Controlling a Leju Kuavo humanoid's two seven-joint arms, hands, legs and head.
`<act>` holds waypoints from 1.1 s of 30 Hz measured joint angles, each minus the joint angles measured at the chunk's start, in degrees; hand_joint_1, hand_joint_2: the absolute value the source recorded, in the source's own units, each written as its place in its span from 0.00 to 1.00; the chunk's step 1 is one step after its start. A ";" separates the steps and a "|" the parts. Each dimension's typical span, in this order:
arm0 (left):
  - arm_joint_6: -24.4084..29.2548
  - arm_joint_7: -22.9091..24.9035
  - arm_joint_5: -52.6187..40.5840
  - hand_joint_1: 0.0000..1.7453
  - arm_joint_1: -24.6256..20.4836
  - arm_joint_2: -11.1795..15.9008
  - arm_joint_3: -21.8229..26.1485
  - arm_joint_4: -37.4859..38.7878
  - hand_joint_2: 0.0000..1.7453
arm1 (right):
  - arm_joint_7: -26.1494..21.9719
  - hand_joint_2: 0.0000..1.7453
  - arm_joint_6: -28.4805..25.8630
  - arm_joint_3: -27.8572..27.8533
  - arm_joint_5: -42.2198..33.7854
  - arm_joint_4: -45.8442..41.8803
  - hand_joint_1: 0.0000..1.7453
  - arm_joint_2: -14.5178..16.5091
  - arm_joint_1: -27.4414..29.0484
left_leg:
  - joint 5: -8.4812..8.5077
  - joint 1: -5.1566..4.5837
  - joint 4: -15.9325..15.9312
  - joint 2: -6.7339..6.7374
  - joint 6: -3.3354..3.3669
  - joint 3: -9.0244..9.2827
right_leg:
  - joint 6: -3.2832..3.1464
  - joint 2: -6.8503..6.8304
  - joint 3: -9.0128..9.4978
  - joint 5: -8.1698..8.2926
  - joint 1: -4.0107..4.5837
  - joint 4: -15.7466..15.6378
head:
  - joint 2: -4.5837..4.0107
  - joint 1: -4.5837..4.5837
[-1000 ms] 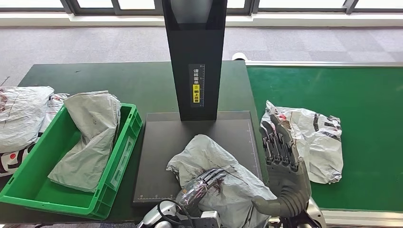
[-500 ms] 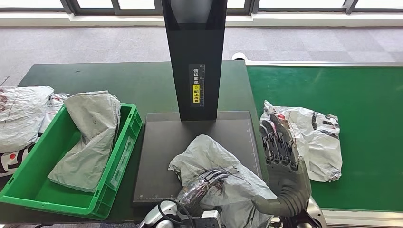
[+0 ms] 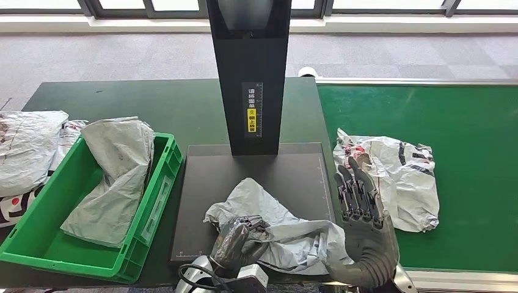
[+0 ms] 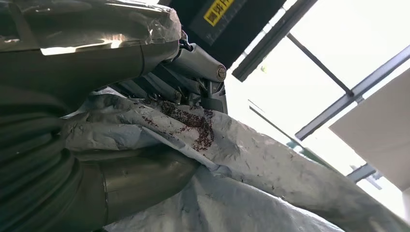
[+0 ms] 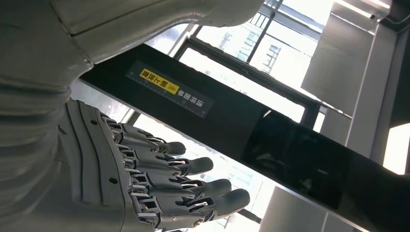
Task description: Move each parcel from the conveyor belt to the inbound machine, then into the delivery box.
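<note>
**Grey parcel gripped on the scanner plate**

The left hand [image 3: 239, 243] is clenched on a crumpled grey plastic mailer bag [image 3: 275, 217], which lies across the near edge of the flat black inbound machine platform [image 3: 207, 183], below its tall black column [image 3: 249, 73]. The right hand [image 3: 360, 204] stands at the bag's 3 o'clock, fingers straight and apart, holding nothing. At the platform's 9 o'clock, a green plastic delivery crate [image 3: 36, 235] holds one grey bag [image 3: 116, 177]. At 3 o'clock, a white printed parcel [image 3: 397, 174] lies on the green conveyor belt [image 3: 464, 122]. More white bags [image 3: 27, 149] lie beyond the crate.
</note>
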 joint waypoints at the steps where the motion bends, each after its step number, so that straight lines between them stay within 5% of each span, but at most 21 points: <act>1: 0.05 -0.06 0.08 1.00 0.52 0.23 0.08 -1.12 1.00 | -0.01 1.00 0.01 0.00 -0.02 -0.01 0.00 0.00 0.18 | 0.00 0.00 0.00 0.00 0.00 -0.01 | 0.00 0.00 -0.01 -0.01 0.00 0.00 | 0.00 0.01; 20: 0.31 -0.20 0.42 1.00 2.94 1.61 0.21 -6.84 1.00 | -0.01 1.00 0.06 -0.01 -0.03 -0.01 0.00 0.00 0.93 | 0.01 -0.01 0.00 0.01 0.01 0.01 | 0.01 0.00 0.02 0.02 -0.01 0.00 | 0.00 0.01; 33: 7.33 -1.68 2.22 1.00 4.71 1.31 3.22 -10.39 1.00 | -0.03 1.00 0.72 -0.15 0.91 -0.24 0.00 0.13 0.98 | 0.01 0.00 0.00 0.02 0.01 0.01 | 0.00 0.00 0.02 0.03 0.00 0.00 | 0.00 0.00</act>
